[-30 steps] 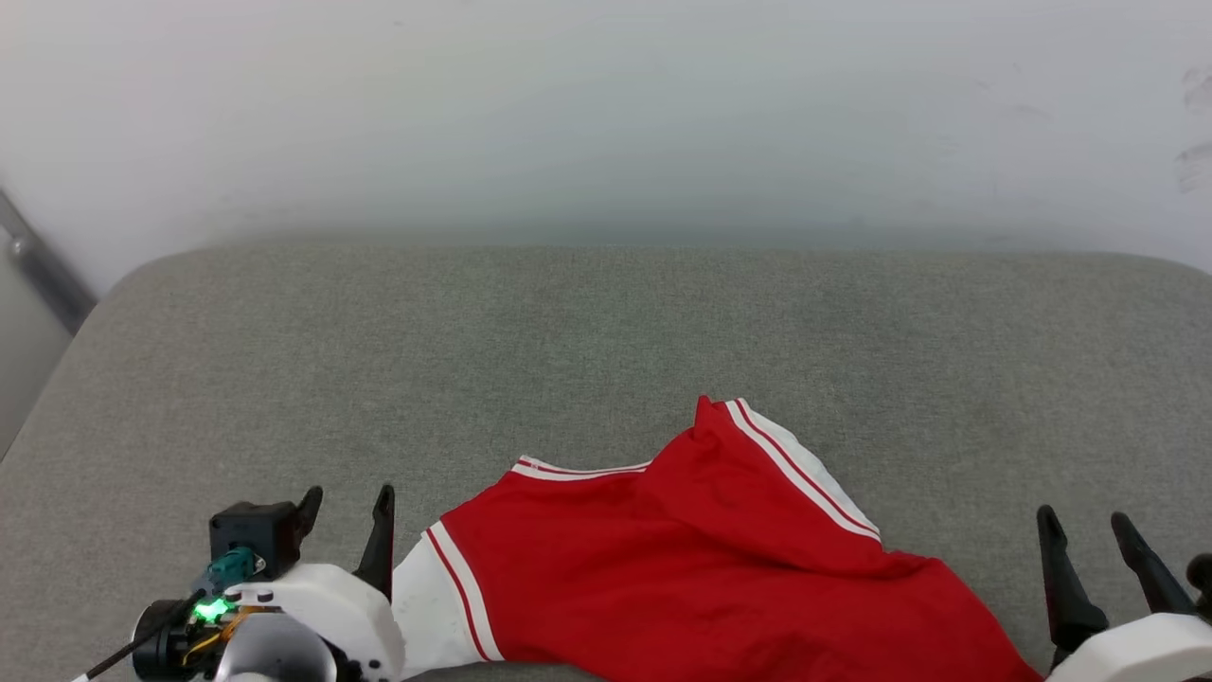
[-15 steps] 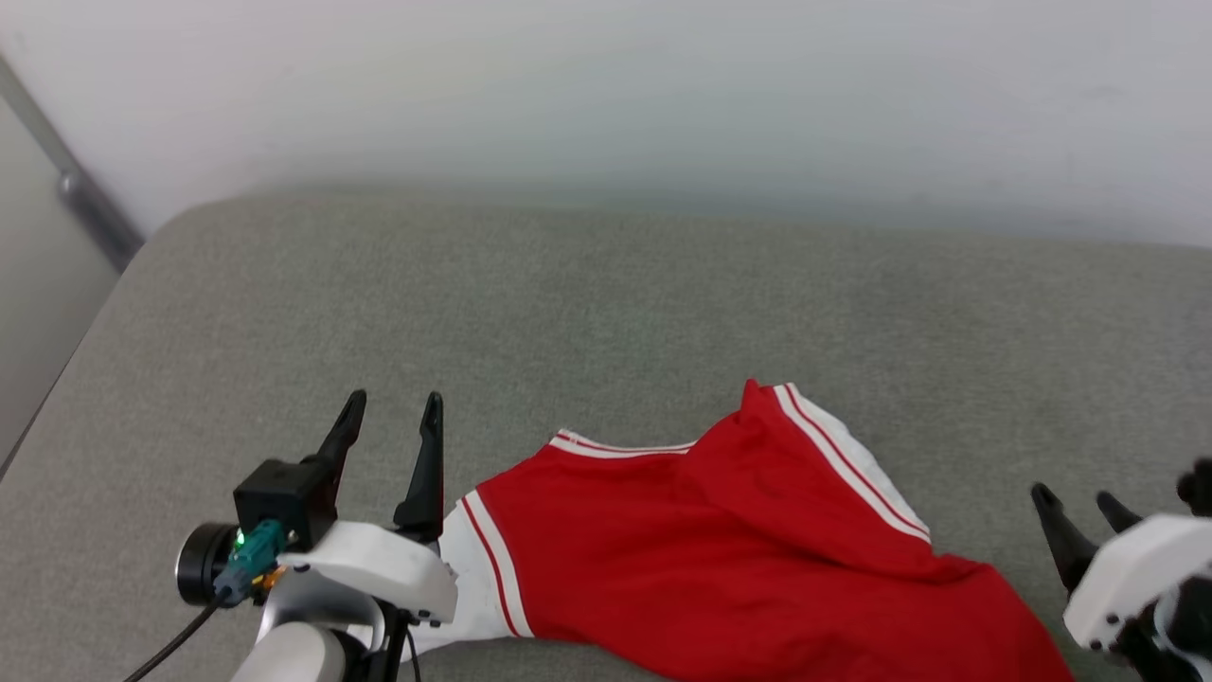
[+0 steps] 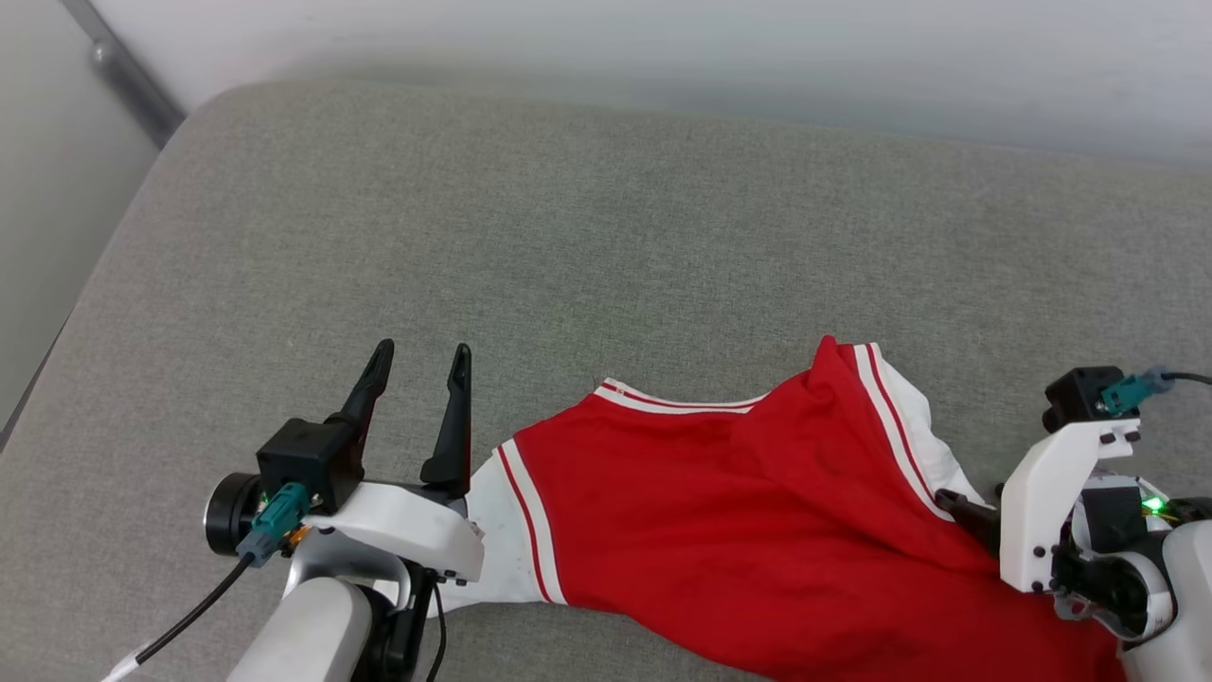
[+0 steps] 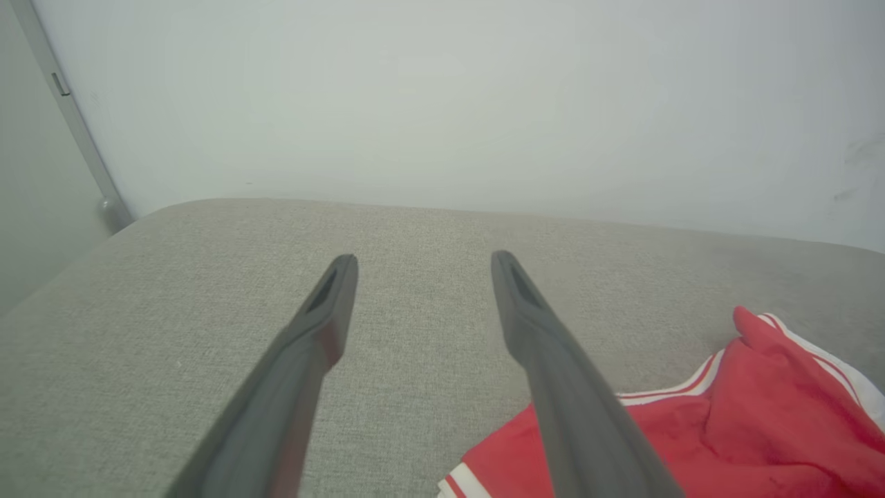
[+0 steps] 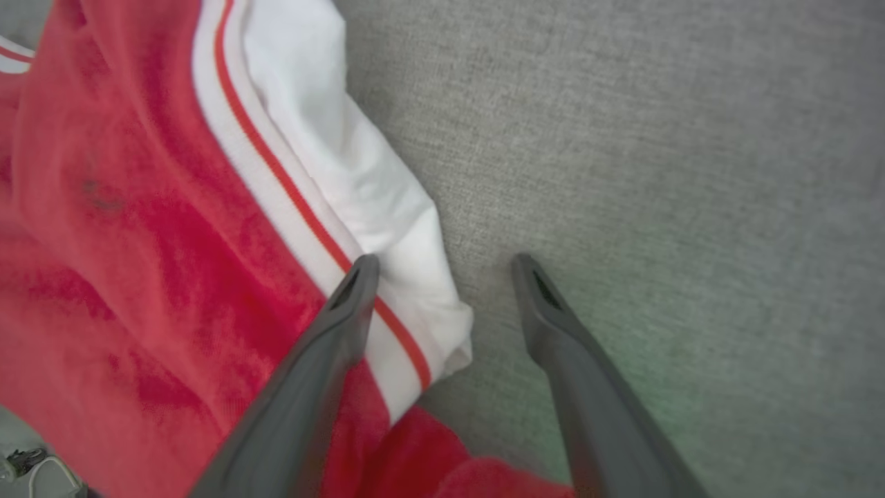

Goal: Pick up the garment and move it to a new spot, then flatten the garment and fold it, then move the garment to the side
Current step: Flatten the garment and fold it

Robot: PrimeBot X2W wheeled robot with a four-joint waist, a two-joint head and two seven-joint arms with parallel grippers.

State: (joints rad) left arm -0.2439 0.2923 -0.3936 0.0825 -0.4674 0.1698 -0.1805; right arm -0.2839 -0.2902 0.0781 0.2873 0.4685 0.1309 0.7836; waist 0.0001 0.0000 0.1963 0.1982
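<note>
Tilts head camera down since a second ago. Brings left gripper [image 3: 422,352] forward past shirt [image 3: 720,511] collar, just beside its left side, fingers apart, empty. Swings right gripper [image 5: 446,263] inward to shirt's other side, fingers apart, one tip over striped trim, other over bare cushion [image 3: 606,237], white sleeve [image 5: 359,180] end between; contact unclear. Keeps shirt crumpled, plain red up, on cushion's near edge between grippers.

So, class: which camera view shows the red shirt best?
The head view: much of the shirt shows, spread across the couch. The left wrist view catches one red corner of it; the right wrist view is a close-up of one white sleeve and the red cloth beside it.
</note>
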